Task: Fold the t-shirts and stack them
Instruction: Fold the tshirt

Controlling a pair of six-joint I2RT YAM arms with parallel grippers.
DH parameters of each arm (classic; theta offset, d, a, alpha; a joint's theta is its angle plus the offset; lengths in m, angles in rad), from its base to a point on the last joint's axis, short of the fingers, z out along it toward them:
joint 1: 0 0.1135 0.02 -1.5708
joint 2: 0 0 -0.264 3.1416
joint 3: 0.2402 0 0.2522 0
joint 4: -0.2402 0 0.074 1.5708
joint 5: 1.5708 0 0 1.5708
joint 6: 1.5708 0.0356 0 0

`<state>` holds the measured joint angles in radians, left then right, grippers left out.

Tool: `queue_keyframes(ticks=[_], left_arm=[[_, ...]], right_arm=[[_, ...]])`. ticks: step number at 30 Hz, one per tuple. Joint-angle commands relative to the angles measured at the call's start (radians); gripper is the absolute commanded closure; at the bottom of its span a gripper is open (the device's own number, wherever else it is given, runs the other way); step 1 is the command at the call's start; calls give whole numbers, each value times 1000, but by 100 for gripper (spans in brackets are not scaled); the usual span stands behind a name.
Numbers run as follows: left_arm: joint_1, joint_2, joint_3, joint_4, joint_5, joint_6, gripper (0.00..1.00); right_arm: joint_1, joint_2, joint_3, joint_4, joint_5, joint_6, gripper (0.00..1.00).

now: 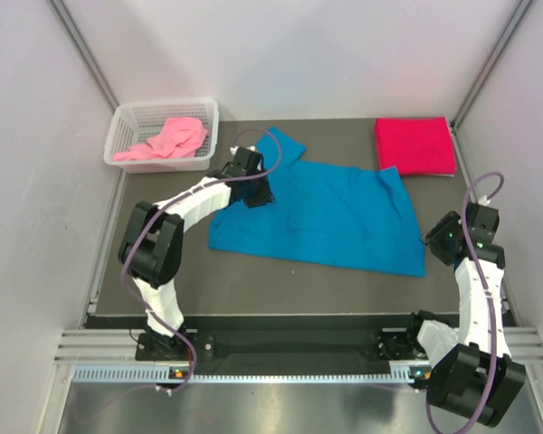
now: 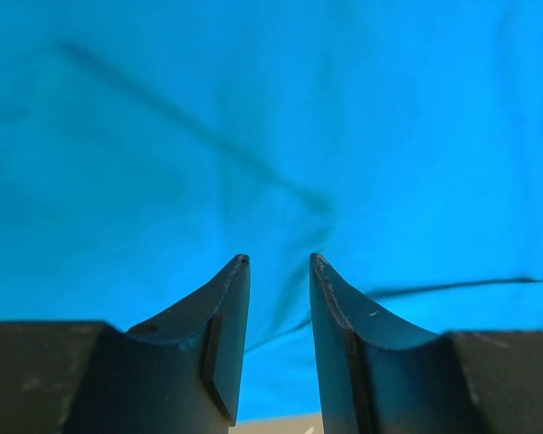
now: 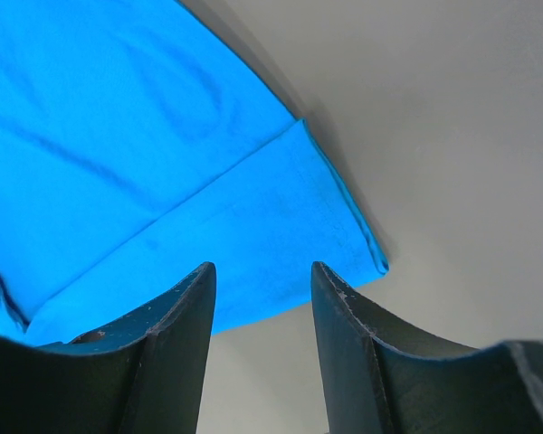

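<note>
A bright blue t-shirt (image 1: 335,221) lies spread flat on the dark table (image 1: 253,285). My left gripper (image 1: 256,187) hovers over the shirt's back left part, near a sleeve. In the left wrist view the left gripper (image 2: 280,262) is open, with only blue cloth (image 2: 253,136) beyond its tips. My right gripper (image 1: 432,237) sits at the shirt's right edge. The right wrist view shows the right gripper (image 3: 262,271) open over a corner of the shirt's hem (image 3: 344,244). A crimson red t-shirt (image 1: 414,146) lies folded at the back right. A light pink t-shirt (image 1: 167,140) lies crumpled in the basket.
The white mesh basket (image 1: 210,116) stands at the table's back left corner. White walls close in the table on the left, back and right. Bare table (image 3: 452,136) shows right of the blue shirt and along the near edge.
</note>
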<state>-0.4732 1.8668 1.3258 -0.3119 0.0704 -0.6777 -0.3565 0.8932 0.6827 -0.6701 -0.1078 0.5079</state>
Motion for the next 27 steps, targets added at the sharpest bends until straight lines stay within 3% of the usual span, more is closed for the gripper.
queue_keyframes(ticks=[1,7,11,14,19,27], left_arm=[[37,-127,-17,-197,-144,72,62],[191,-366,-293,-234,-133,15,64],[234,-466,-416,-165,-28,7,66],[234,-448,-436,-159,-29,0,70],[234,-344,-419,-213,-184,-5,78],[234,-270,-393,-239,-241,13,78]], right_arm=[[-2,-2,28,6,-27,-9,53],[-2,-14,6,23,-72,4,53],[-2,-17,2,32,-93,7,53],[-2,-14,-2,36,-105,7,53],[-2,-7,-3,41,-99,-2,53],[-2,9,5,41,-89,-8,53]])
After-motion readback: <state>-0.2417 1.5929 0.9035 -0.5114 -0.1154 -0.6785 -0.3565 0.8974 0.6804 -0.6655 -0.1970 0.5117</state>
